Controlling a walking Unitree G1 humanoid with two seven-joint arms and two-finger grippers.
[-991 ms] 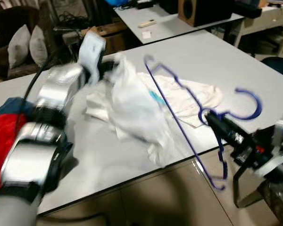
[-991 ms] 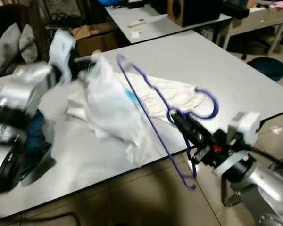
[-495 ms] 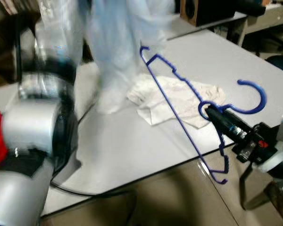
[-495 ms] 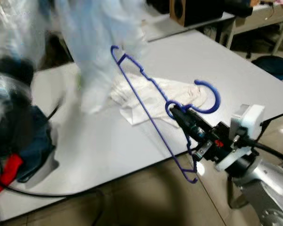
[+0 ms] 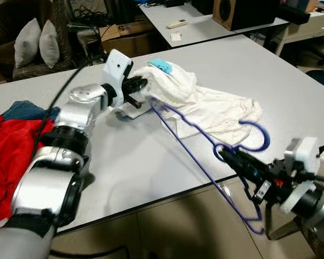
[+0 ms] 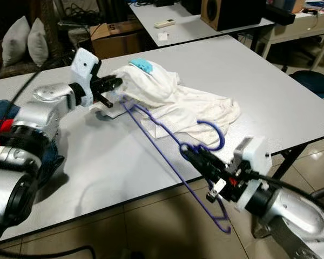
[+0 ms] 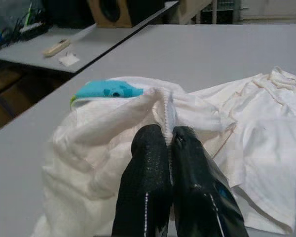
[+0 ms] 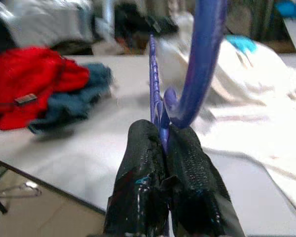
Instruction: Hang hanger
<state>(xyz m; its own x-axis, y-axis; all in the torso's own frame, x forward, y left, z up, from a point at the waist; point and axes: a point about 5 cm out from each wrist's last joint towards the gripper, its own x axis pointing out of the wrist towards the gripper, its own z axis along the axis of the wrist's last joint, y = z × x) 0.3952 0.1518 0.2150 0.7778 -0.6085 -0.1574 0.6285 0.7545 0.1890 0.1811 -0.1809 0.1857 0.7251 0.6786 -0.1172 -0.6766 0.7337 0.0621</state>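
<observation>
Two pincers are at work over a smooth pale grey tabletop [image 5: 124,162]. The left pincer [image 5: 142,85], at the end of a silver arm stretched forward across the tabletop, has its black, finely textured fingers [image 7: 148,168] pinched together on a fold of a soft, rumpled white shirt [image 5: 205,105], which lies heaped on the tabletop with a small turquoise patch [image 7: 106,90] near its top. The right pincer [image 6: 197,159] reaches in from the near right edge, its ribbed black fingers [image 8: 143,163] clamped on the neck of a thin blue plastic hanger [image 6: 167,145] just under its curved hook. The hanger tilts, its far end touching the shirt beside the left pincer and its near end hanging off the tabletop's edge. A crumpled red garment [image 5: 5,156] over a dark blue one [image 5: 27,110] lies at the left. Two grey cushions [image 5: 38,43] sit behind.
</observation>
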